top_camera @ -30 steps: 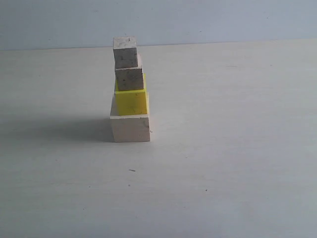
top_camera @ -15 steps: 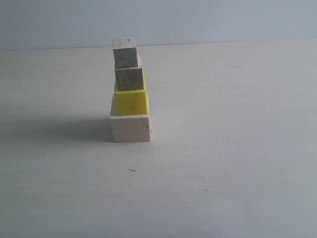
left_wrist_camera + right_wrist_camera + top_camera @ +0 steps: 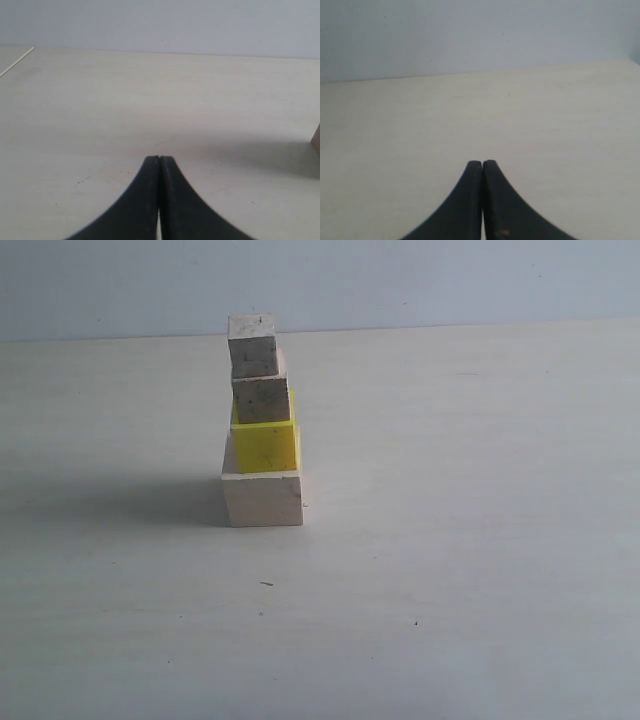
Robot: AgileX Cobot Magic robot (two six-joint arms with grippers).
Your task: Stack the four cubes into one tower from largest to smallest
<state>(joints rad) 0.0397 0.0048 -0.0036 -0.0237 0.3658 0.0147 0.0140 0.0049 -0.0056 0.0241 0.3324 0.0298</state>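
Where the left wrist camera looks along its own black fingers, the left gripper (image 3: 159,159) has its two tips pressed flat together with nothing between them, hanging over bare table; the right gripper (image 3: 482,162) is likewise closed tip to tip and empty, above a plain stretch of the same pale surface.

In the exterior view, the nearest part of the table (image 3: 450,570) is light wood grain marked only by a few tiny dark specks (image 3: 266,584); further back, left of centre, stands the tower (image 3: 262,420), free of both grippers. Its base is the large pale cube (image 3: 263,500), sitting flat on the table; on it rests the yellow cube (image 3: 266,448), set a little toward the rear so that a thin strip of the pale top shows in front. The lower small cube (image 3: 262,400), speckled grey-beige, sits on the yellow one; the upper small cube (image 3: 252,345) sits on that, shifted slightly to the left, leaving a sliver of the lower one's top bare on the right. All four are upright and touching in one column; a soft shadow (image 3: 130,502) spreads from the base to the left. Behind the table's far edge rises a plain bluish-grey wall (image 3: 420,280).
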